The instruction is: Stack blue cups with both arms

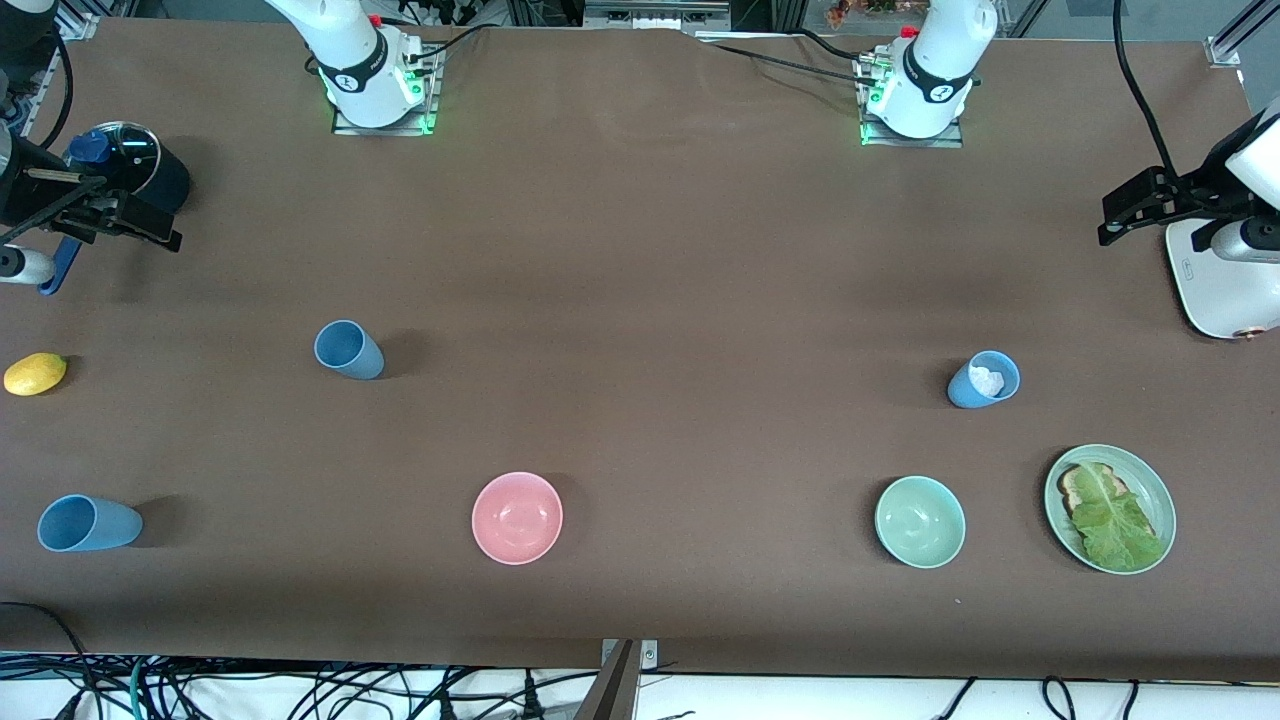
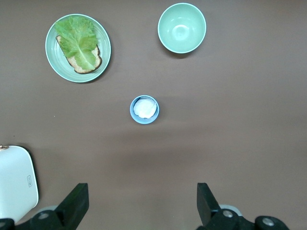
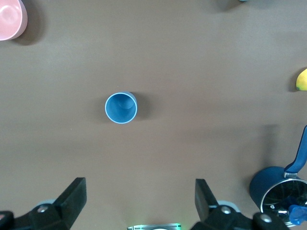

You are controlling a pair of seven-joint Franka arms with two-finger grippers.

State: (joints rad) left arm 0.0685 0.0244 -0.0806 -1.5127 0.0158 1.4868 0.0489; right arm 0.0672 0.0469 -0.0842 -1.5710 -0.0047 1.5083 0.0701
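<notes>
- On the brown table in the front view are three small light-blue plastic tumblers: one empty cup upright toward the right arm's end, a second empty cup on its side nearer the camera at that same end, and a third cup upright, holding something white toward the left arm's end.
- Near the table's front edge sit a pink bowl, a pale green bowl and a pale green plate with toast and a lettuce leaf; a yellow lemon-like fruit lies at the right arm's end.
- The right gripper hangs at the right arm's end beside a dark navy saucepan with a glass lid; the left gripper hangs at the left arm's end, next to a white appliance.
- In the left wrist view, the left gripper's jaws stand wide apart, holding nothing; the white-filled cup sits ahead of the gap between them, well clear, with the green bowl and plate farther out.
- In the right wrist view, the right gripper's jaws are likewise spread and empty; the empty cup stands ahead of them, nearer one finger, and the saucepan lies just outside the other.
</notes>
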